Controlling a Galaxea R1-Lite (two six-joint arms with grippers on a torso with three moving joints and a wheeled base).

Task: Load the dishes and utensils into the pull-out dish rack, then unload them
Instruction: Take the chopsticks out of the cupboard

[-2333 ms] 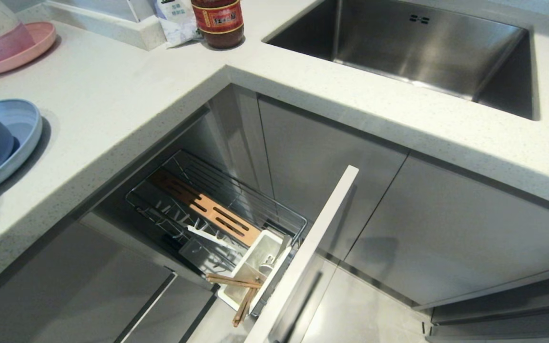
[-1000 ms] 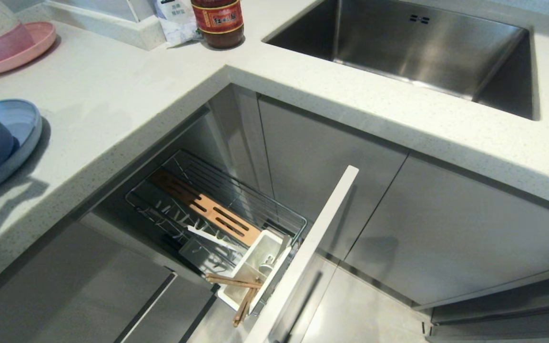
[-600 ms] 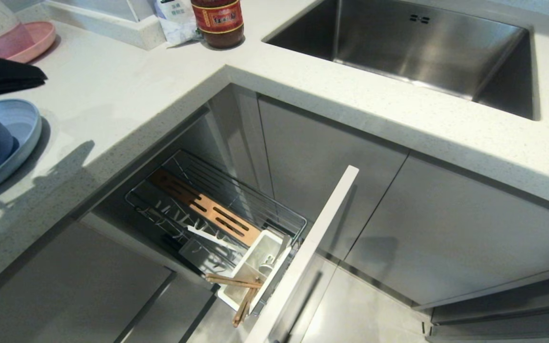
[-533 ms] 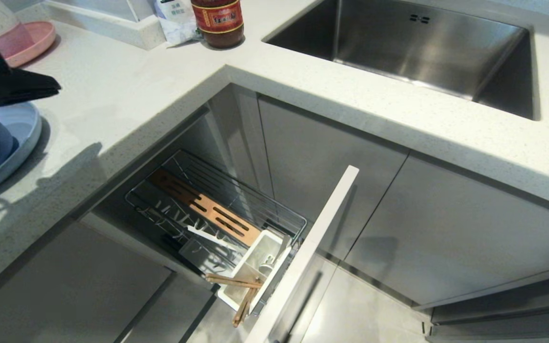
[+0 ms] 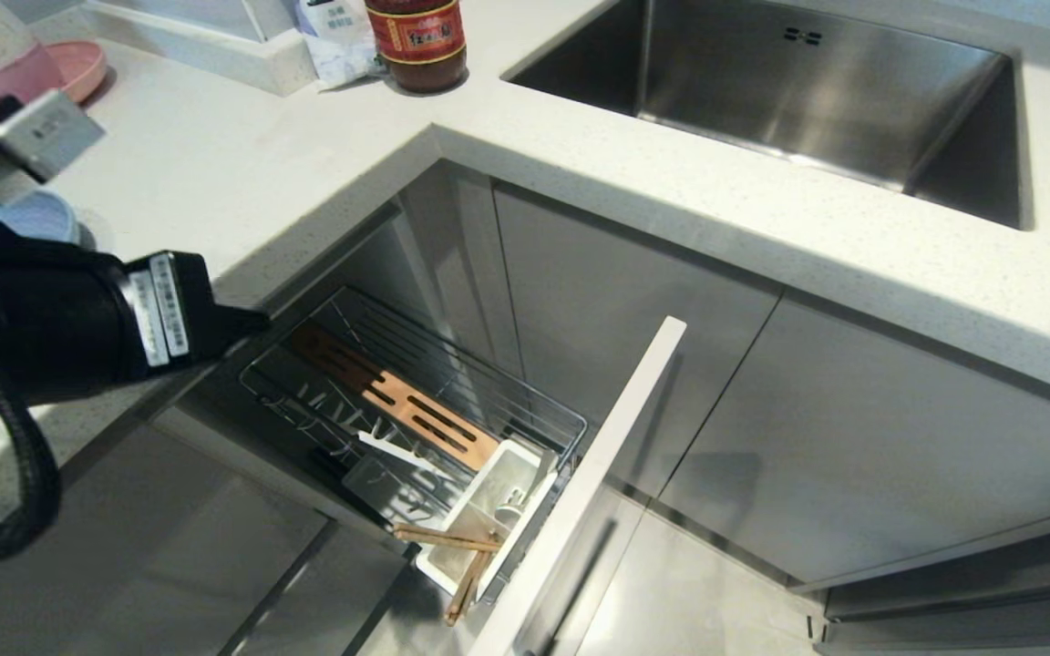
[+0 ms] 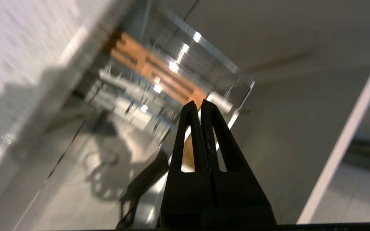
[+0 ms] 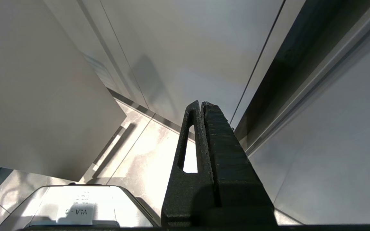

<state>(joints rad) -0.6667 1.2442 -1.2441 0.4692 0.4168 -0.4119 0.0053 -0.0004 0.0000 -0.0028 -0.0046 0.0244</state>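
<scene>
Left hand (image 5: 256, 321) now over pull-out dish rack (image 5: 416, 401)

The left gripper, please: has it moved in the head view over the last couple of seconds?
Yes. The left gripper came in from the left edge, crossed the countertop past the blue plate, and now reaches over the pull-out dish rack, shut.

The pull-out dish rack (image 5: 452, 374) is showing glossy chrome wire around a smooth slotted wooden strip (image 5: 393, 398), with a white plastic-looking utensil box (image 5: 498, 510) at the strip's near end holding matt wooden chopsticks (image 5: 457, 560). Above the rack, the surface (image 5: 242, 173) is looking like pale speckled stone with a dull finish, and the sink (image 5: 789, 100) set in it is gleaming as brushed steel. The left gripper (image 6: 200, 106) is showing black, slightly rough matt plastic.
</scene>
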